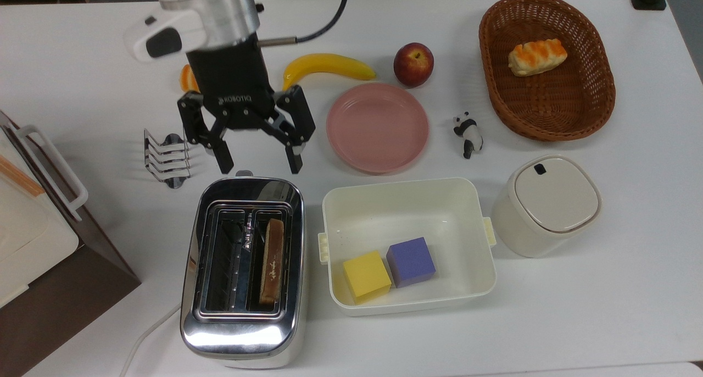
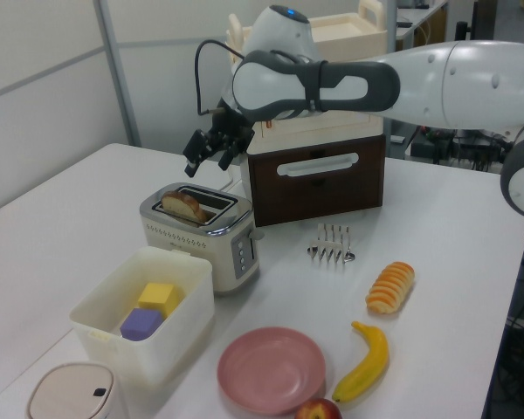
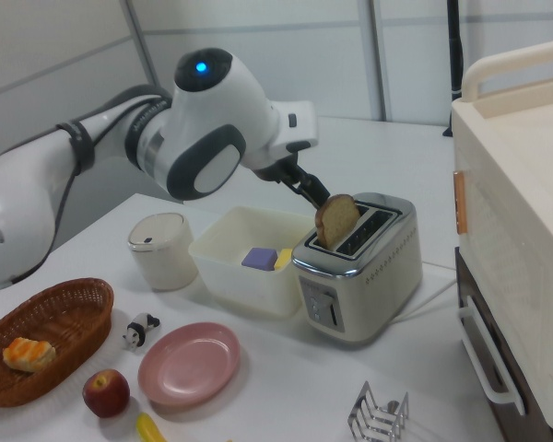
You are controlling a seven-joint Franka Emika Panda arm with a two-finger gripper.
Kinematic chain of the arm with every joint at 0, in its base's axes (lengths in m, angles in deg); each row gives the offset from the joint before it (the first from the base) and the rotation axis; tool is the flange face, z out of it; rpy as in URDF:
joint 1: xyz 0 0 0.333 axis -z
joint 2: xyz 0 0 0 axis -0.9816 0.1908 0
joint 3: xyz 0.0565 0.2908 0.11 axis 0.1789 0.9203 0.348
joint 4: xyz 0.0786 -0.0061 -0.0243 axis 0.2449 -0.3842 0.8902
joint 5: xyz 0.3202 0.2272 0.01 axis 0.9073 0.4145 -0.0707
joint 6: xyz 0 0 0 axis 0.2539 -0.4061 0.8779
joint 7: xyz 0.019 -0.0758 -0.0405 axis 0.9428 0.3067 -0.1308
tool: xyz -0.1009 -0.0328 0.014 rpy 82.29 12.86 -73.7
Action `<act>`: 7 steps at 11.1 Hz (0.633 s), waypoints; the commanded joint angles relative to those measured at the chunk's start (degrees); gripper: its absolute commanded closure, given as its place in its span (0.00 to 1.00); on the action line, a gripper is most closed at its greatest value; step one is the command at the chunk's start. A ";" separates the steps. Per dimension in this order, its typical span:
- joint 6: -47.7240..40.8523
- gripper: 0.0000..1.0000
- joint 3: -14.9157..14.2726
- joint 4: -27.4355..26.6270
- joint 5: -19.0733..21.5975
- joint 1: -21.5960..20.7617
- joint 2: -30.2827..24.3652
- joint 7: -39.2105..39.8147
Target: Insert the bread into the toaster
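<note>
You see the bread slice [image 1: 272, 260] seated in the chrome toaster's [image 1: 242, 333] slot nearer the cream tub [image 1: 409, 305] — the end effector [image 1: 258, 162] hangs above, fingers spread, gripping nothing.

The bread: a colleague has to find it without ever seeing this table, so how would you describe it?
Find the chrome toaster beside the white tub. The bread stands in the toaster slot nearer that tub, a brown-crusted slice. Unlike the striped roll in the wicker basket, it is flat and plain.
</note>
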 commanded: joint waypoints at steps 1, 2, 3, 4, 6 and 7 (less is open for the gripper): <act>-15.80 0.00 0.03 -6.27 -10.08 -1.22 -8.86 -4.02; -24.85 0.00 0.47 -6.46 -13.61 -1.22 -10.89 -4.03; -33.55 0.00 1.43 -6.72 -15.91 -1.13 -12.65 -3.94; -39.47 0.00 2.31 -8.03 -18.80 -1.13 -15.10 -3.94; -40.67 0.00 4.60 -12.50 -19.80 -0.43 -20.98 -4.03; -40.67 0.00 4.78 -14.53 -19.97 -0.51 -22.67 -3.59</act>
